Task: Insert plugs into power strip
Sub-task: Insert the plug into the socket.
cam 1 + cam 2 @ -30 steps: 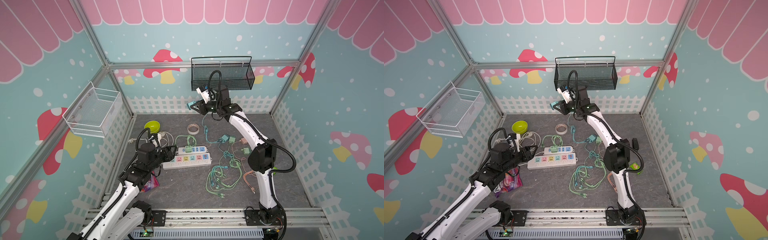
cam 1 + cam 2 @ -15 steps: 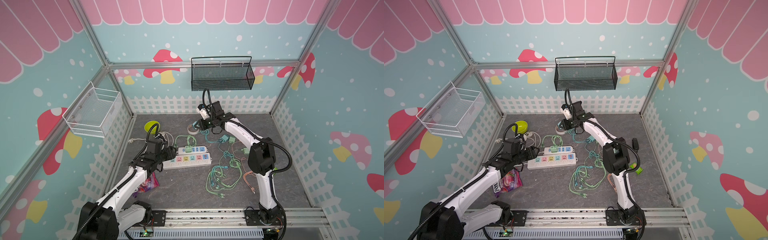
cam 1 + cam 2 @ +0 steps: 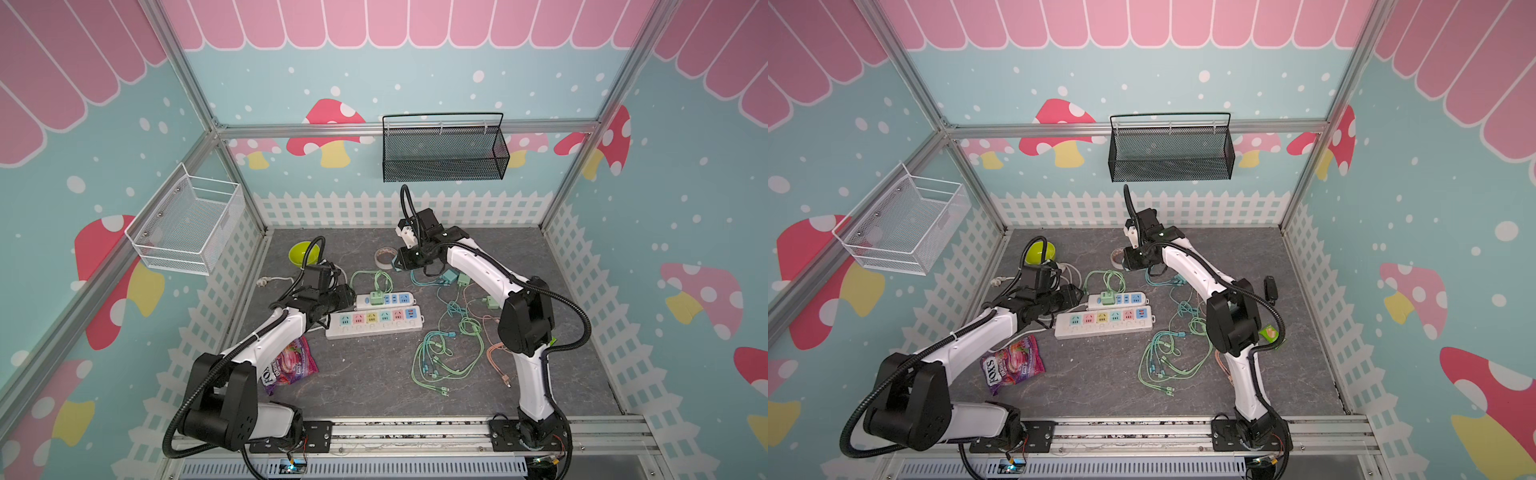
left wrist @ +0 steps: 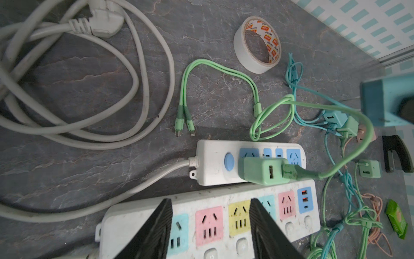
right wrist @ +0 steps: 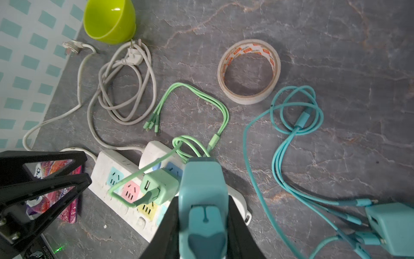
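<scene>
Two white power strips lie side by side mid-table: a short one with a mint green plug seated in it, and a long one with pastel sockets. My right gripper is shut on a teal plug, held low behind the short strip. My left gripper hangs open over the long strip's cord end with nothing between its fingers. Loose plugs lie right of the strips: teal, mint, another mint.
A tape roll and a lime bowl sit at the back. Thick white cords coil left of the strips. Tangled thin cables spread right of them. A candy bag lies by the left arm.
The right arm has come down from near the black wall basket to low over the table, still holding the teal plug. The left arm has reached out over the long strip.
</scene>
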`<state>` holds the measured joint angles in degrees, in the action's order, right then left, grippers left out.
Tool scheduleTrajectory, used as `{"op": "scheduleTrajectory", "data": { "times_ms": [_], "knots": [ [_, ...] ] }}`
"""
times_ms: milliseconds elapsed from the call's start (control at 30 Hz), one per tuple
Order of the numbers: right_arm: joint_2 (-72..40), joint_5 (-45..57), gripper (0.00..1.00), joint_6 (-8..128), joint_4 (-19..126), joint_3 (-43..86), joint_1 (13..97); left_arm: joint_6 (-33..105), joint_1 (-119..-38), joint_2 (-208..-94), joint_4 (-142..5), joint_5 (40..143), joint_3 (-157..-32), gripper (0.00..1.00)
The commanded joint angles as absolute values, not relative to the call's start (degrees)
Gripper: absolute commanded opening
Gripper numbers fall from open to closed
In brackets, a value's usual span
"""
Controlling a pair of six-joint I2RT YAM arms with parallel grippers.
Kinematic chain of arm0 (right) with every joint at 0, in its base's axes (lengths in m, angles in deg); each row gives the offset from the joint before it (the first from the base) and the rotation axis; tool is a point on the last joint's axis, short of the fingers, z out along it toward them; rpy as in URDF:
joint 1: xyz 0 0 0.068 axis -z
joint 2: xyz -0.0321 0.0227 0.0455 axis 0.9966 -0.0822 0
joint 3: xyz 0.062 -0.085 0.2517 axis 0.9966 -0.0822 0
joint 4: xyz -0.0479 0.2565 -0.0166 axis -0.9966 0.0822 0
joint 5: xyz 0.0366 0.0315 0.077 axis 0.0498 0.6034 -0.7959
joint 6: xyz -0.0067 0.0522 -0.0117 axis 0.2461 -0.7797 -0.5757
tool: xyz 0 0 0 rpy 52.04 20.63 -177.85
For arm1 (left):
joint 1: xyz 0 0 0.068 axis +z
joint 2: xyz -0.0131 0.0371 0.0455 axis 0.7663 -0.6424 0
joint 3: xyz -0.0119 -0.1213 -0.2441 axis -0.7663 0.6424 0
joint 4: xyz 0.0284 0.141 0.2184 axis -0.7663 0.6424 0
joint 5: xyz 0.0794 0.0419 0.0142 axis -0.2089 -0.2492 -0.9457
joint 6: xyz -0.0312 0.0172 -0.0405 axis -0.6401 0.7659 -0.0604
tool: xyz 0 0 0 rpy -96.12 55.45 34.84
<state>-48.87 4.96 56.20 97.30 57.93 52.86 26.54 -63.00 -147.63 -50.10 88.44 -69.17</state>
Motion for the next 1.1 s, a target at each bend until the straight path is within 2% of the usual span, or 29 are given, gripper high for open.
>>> {"op": "scheduleTrajectory", "data": {
  "times_ms": [0,600,1067],
  "knots": [
    [-47.09,7.12,0.00,53.78,100.30,56.12,51.66,27.23,-62.73,-150.50,-51.70,90.24,-71.62,0.54],
    [-49.11,15.51,0.00,48.08,101.11,51.52,46.93,25.91,-62.24,-161.45,-54.65,93.44,-74.13,0.40],
    [-50.93,14.94,0.00,45.51,99.34,49.86,45.24,24.94,-62.11,-164.48,-56.39,94.93,-74.20,0.34]
  ]
}}
